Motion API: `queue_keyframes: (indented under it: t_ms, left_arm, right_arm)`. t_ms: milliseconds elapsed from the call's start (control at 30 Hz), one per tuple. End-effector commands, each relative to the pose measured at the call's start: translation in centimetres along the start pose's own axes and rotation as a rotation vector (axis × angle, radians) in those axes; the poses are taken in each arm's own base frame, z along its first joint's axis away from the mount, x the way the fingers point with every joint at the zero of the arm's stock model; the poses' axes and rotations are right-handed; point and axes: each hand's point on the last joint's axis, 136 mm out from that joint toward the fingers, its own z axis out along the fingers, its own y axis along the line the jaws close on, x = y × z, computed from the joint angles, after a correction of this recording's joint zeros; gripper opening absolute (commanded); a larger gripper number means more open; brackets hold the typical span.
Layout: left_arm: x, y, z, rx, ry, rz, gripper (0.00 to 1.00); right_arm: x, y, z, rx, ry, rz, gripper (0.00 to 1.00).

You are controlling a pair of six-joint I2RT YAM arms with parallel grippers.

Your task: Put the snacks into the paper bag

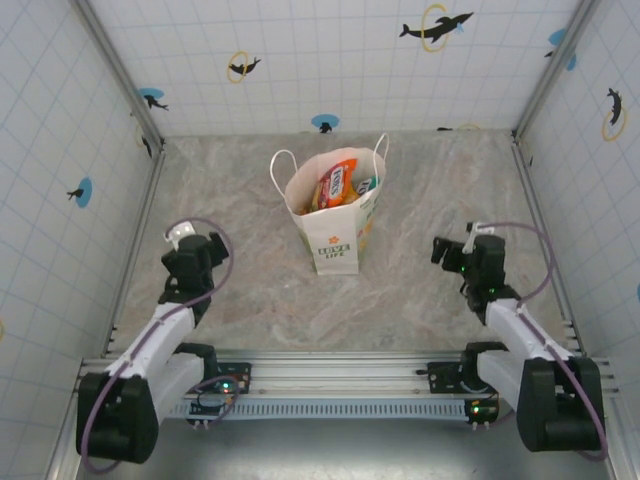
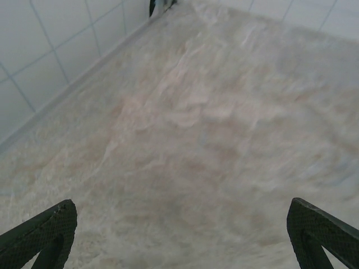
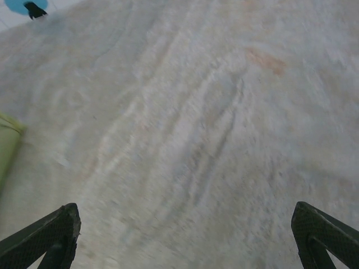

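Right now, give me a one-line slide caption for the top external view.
Snacks sit inside the upright paper bag; left gripper and right gripper stand open and empty on either side.

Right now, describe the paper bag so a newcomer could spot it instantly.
On the marble-patterned table, look to the middle, toward the tiled back wall. The paper bag stands upright there: white, with loop handles, an orange emblem on its front and colourful snacks showing in its open top.

Bright even light, soft shadows, both wrist views blurred
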Motion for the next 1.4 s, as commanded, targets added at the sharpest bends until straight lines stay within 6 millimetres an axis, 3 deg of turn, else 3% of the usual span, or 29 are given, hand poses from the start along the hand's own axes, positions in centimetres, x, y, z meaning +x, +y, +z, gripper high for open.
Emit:
queue_keyframes:
  t_ms: [0, 100, 233, 400, 433, 467, 533, 567, 600, 700, 800, 900, 1167, 1367]
  left_arm:
    - [-1.6, 1.0, 0.2, -0.032, -0.188, -0.024, 0.98]
    - [-0.2, 1.8, 0.0, -0.051, -0.236, 0.027, 0.98]
    - [0.9, 2.4, -0.7, -0.043, -0.299, 0.104, 0.98]
    - [1.3, -0.1, -0.6, 0.101, -0.327, 0.154, 0.98]
    - [1.7, -0.3, -0.3, 0.109, -0.312, 0.158, 0.98]
    - [0.8, -0.1, -1.0, 0.112, -0.365, 0.135, 0.98]
    - [2.1, 1.0, -1.1, 0.108, -0.328, 0.094, 0.98]
    - [1.2, 1.3, -1.3, 0.101, -0.362, 0.064, 0.98]
    - [0.9, 1.0, -0.9, 0.102, -0.367, 0.072, 0.98]
    - [2.7, 0.3, 2.5, 0.117, -0.201, 0.072, 0.98]
    - [2.8, 0.6, 2.6, 0.124, -0.194, 0.052, 0.98]
    - [2.6, 0.6, 2.6, 0.124, -0.2, 0.052, 0.98]
    - [2.7, 0.6, 2.6, 0.124, -0.197, 0.052, 0.98]
    - [2.7, 0.5, 2.6, 0.126, -0.199, 0.052, 0.98]
  right_arm:
    - [-3.3, -0.7, -0.6, 0.014, -0.247, -0.041, 0.99]
    - [-1.2, -2.0, -0.2, 0.055, -0.217, -0.054, 0.99]
    - [0.4, -2.6, -0.2, 0.065, -0.237, -0.075, 0.99]
    - [1.1, -1.7, 1.4, 0.013, -0.169, -0.099, 0.99]
    - [1.0, -1.7, 1.6, 0.023, -0.167, -0.106, 0.99]
    - [1.1, -1.6, 1.7, 0.023, -0.162, -0.114, 0.99]
    - [1.1, -1.4, 1.5, 0.026, -0.173, -0.134, 0.99]
    - [1.1, -1.4, 1.2, 0.031, -0.182, -0.144, 0.99]
    - [1.1, -1.2, 1.0, 0.032, -0.191, -0.157, 0.99]
    - [1.1, -0.8, 0.9, 0.043, -0.199, -0.198, 0.99]
    - [1.0, -1.0, 1.0, 0.061, -0.2, -0.237, 0.99]
    - [-0.7, -2.6, -0.4, 0.126, -0.323, -0.212, 1.0]
    - [0.7, -3.0, 1.8, 0.085, -0.225, -0.179, 1.0]
    - [0.4, -2.9, 1.8, 0.084, -0.241, -0.174, 1.0]
